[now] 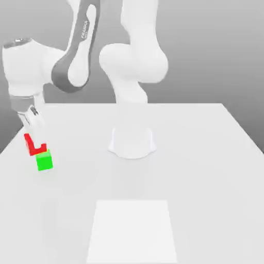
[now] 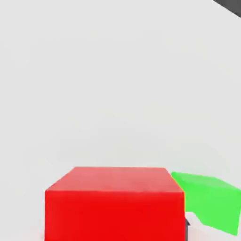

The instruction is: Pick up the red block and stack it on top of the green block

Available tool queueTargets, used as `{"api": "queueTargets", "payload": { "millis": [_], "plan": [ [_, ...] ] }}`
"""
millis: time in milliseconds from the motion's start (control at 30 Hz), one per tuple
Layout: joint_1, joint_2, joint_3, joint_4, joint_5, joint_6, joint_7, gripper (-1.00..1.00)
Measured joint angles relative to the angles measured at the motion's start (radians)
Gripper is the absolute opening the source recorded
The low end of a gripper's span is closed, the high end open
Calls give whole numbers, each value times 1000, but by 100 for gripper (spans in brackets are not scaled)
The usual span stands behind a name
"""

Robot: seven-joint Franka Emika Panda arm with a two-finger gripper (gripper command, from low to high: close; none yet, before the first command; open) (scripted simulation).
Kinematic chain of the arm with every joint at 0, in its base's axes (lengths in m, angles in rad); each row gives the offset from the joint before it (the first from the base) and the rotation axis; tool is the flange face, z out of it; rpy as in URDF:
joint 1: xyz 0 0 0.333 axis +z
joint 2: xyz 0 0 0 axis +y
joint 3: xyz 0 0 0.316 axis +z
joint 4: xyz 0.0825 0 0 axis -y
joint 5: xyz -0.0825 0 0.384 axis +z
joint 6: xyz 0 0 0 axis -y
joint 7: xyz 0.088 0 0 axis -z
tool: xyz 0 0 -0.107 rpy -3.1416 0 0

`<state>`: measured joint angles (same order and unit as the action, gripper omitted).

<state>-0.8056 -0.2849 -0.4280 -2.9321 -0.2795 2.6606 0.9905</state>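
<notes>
There is one red block (image 1: 35, 151), a small cube with smooth, plain sides. There is one green block (image 1: 45, 161), also a small, plain cube. That makes two blocks in all, one of each colour. There is one big robot arm (image 1: 25, 69), white with grey parts, and it bends over to the exterior view's left.

The arm has one word I can read, "FRANKA", on its dark grey part. There is more tiny writing under it, but it is too small to read. I see no words or labels on the sides of the blocks that show.

The white fingers (image 1: 36, 136) are closed on the red block, and one of them covers part of it. The green block is right next to the red one, nearer the front in the exterior view. I cannot tell if the two blocks touch, or if the red one is up off the pale, smooth worktop (image 1: 196, 180). One flat white shape (image 1: 132, 232) with four sides is at the front, well apart from the blocks.
</notes>
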Motion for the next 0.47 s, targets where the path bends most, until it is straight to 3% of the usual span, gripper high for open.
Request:
{"api": "queueTargets", "payload": {
  "millis": [333, 467],
  "plan": [
    [151, 204, -136, -11, 331, 184, -240, -100],
    [166, 289, -135, -11, 365, 277, -263, -100]
  ]
}}
